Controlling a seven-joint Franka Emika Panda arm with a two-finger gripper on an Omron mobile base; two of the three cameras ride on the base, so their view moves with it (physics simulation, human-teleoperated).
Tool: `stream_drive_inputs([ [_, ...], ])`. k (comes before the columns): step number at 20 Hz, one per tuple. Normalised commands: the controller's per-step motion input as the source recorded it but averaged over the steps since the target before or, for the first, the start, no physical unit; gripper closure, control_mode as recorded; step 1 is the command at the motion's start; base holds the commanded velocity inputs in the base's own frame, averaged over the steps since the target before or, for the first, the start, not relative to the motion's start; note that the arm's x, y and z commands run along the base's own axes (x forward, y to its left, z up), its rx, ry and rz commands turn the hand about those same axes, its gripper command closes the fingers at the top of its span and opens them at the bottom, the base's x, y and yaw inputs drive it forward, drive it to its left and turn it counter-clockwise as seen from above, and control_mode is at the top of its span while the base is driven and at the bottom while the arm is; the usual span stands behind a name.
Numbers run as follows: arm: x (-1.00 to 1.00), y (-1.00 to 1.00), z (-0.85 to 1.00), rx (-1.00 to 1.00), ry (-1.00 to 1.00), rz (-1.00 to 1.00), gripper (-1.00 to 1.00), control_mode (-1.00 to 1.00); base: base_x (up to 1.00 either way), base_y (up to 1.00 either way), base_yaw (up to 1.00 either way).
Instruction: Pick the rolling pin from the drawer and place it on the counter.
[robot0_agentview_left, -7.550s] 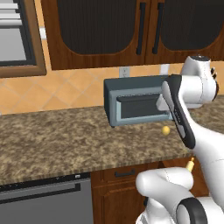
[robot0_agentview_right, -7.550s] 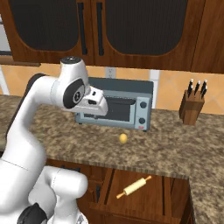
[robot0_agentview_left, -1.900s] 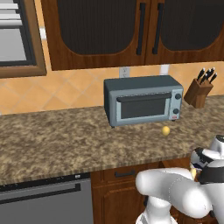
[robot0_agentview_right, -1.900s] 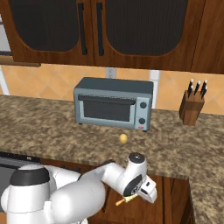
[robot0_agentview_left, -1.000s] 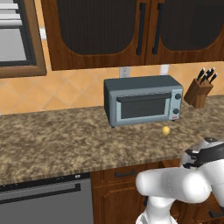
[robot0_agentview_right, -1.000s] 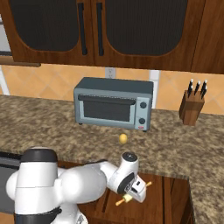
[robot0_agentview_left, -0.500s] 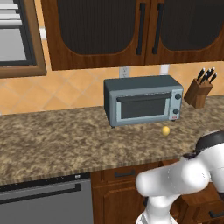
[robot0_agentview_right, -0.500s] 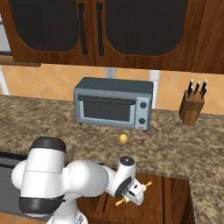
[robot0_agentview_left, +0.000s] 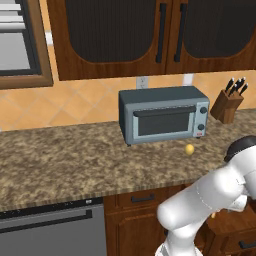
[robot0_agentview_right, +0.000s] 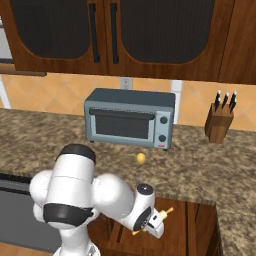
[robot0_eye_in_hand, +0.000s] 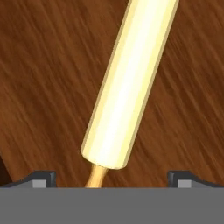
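Pick stage, unfinished: slim pale yellow-tan wooden rolling pin (robot0_eye_in_hand: 131, 83) lies on reddish-brown drawer (robot0_eye_in_hand: 43, 87) floor, running six to one o'clock between wide-open two-finger gripper (robot0_eye_in_hand: 111, 178) tips, ungrasped; speckled granite counter (robot0_agentview_right: 210, 175) placement outstanding.

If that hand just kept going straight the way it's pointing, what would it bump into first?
Most likely the rolling pin, lying on the drawer floor between the open hand's fingertips. How near it is, the pictures don't show.

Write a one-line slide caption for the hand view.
Open gripper poised close over the pale yellow wooden rolling pin lying on the reddish-brown wooden drawer floor.
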Motion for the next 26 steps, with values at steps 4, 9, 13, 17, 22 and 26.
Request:
stream_drive_inputs([
  [4,0.07,0.04,-0.12,0.0,0.0,0.0,-1.0,-1.0,0.0,0.0,0.0],
  [9,0.16,0.0,-0.07,0.0,0.0,0.0,-1.0,-1.0,0.0,0.0,0.0],
  [13,0.18,0.0,-0.18,0.0,0.0,0.0,-1.0,-1.0,0.0,0.0,0.0],
  [17,0.14,0.0,-0.31,0.0,0.0,0.0,-1.0,-1.0,0.0,0.0,0.0],
  [22,0.03,0.0,-0.16,0.0,0.0,0.0,-1.0,-1.0,0.0,0.0,0.0],
  [26,0.0,0.0,0.0,0.0,0.0,0.0,-1.0,-1.0,0.0,0.0,0.0],
])
